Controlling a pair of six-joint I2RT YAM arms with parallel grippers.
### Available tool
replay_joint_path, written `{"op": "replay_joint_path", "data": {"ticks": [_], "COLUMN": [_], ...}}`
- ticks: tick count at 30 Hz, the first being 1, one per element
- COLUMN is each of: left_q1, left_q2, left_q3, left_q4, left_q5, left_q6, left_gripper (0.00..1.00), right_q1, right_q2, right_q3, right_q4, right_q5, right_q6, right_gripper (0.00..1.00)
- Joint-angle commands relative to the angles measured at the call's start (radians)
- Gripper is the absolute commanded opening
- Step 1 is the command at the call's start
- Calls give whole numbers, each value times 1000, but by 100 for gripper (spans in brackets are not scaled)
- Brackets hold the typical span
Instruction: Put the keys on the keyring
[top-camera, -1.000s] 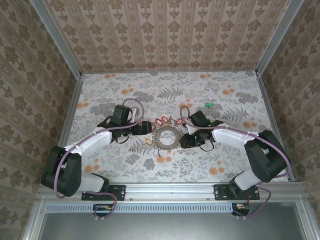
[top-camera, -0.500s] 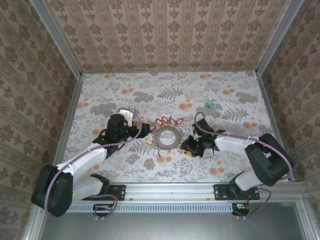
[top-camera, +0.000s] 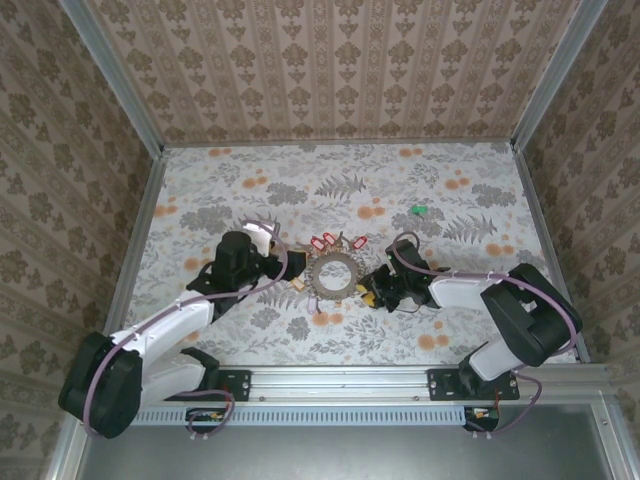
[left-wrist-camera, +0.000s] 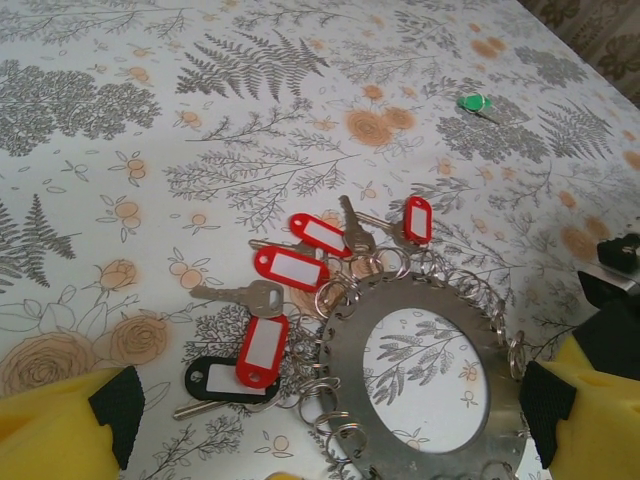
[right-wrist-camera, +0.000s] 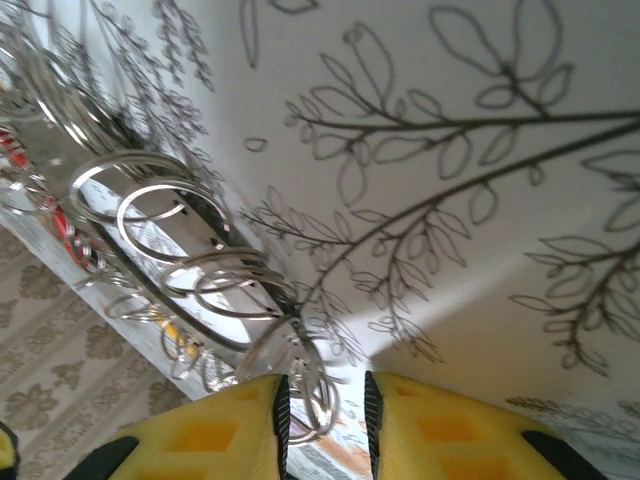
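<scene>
Left gripper (left-wrist-camera: 332, 400): jaws spread wide and holding nothing; in the left wrist view its yellow fingers stand either side of the keyring (left-wrist-camera: 347, 350); seen from above, it points at the keyring's left edge.

Right gripper (right-wrist-camera: 322, 410): fingers drawn close together, with split rings (right-wrist-camera: 305, 395) on the keyring's rim at the fingertips, not yet pinched.

The keyring lies flat on the floral tablecloth (top-camera: 250, 190) between the two grippers; its rim is fringed with split rings.

Red-tagged keys (left-wrist-camera: 297, 268) and a black-tagged key (left-wrist-camera: 215, 378) crowd one side of the rim; attachment cannot be told; a green key (left-wrist-camera: 472, 102) lies well apart.
</scene>
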Motion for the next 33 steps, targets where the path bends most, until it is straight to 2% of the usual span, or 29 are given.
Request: {"op": "replay_joint_path", "data": {"ticks": [1, 12, 19, 23, 25, 28, 33], "left_q1": [-13, -31, -51, -53, -52, -54, -54], "left_q2": [-26, -41, -110, -128, -136, -150, -85], "left_q3": [0, -1, 0, 31, 60, 113, 186], "left_q4": [8, 5, -6, -12, -20, 3, -25], "left_q5": [-12, -22, 44, 161, 161, 238, 295], "left_q6": [31, 44, 109, 227, 202, 175, 241], "left_gripper": [100, 100, 100, 100, 100, 100, 99], "right_q1": [-2, 23, 27, 26, 27, 25, 25], "right_q2": [19, 26, 0, -40, -73, -123, -223], "right_q3": [5, 7, 7, 36, 60, 117, 215], "right_q4": [32, 28, 22, -63, -131, -254, -428], "right_q5": [13, 23, 32, 47, 59, 95, 149], "right_q6": [91, 136, 144, 82, 33, -72, -251], "right_gripper": [27, 14, 0, 0, 0, 0, 0]}}
